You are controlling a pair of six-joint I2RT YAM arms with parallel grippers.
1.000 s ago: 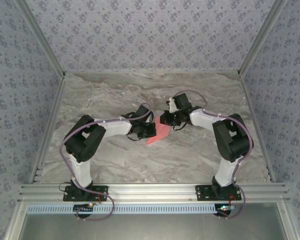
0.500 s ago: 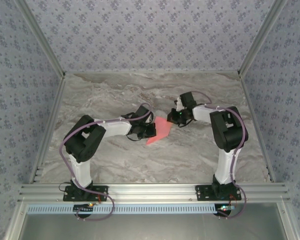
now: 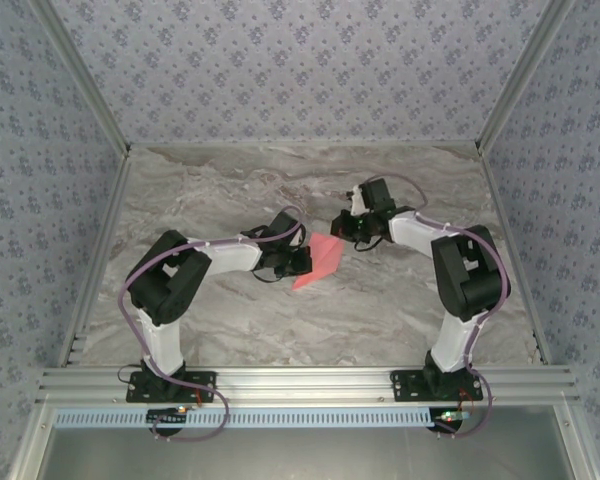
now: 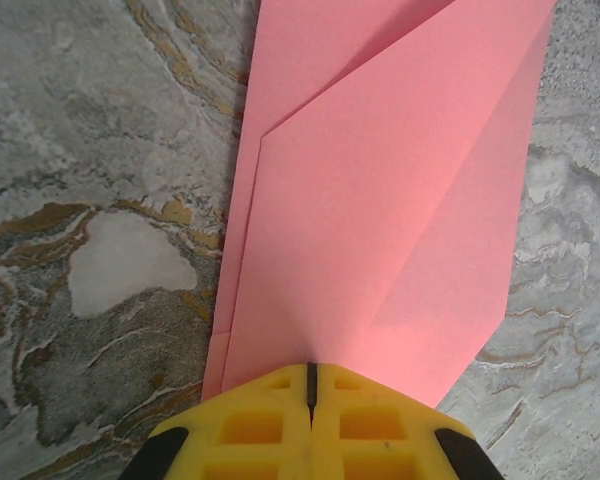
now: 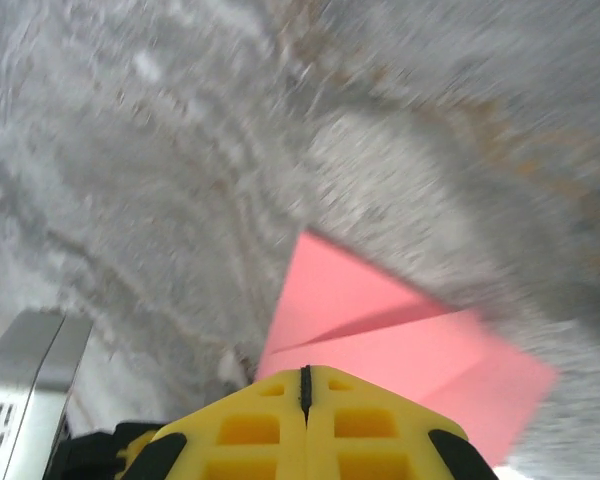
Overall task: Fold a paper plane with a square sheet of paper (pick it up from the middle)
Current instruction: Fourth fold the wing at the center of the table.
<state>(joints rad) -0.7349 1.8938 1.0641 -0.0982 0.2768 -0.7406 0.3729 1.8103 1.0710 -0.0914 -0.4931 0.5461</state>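
Note:
The salmon-pink sheet of paper [image 3: 322, 262] lies partly folded on the marble table, a diagonal flap showing on top [image 4: 380, 200]. My left gripper [image 3: 304, 262] is shut, its yellow fingertips [image 4: 280, 400] set down on the sheet's near edge [image 4: 310, 368]; whether they pinch it I cannot tell. At the sheet's far right corner, my right gripper [image 3: 341, 229] is also shut. Its closed yellow tips [image 5: 304, 372] hang just short of the pink paper [image 5: 380, 330], and that view is blurred by motion.
The marble table [image 3: 230, 190] is walled by patterned panels with aluminium rails [image 3: 310, 380] along the near edge. A grey metal part [image 5: 20, 385] of the left arm shows at the lower left of the right wrist view.
The right gripper drew back to the right off the sheet, uncovering its upper corner, then shifted slightly up and left. The left arm and the paper stayed put.

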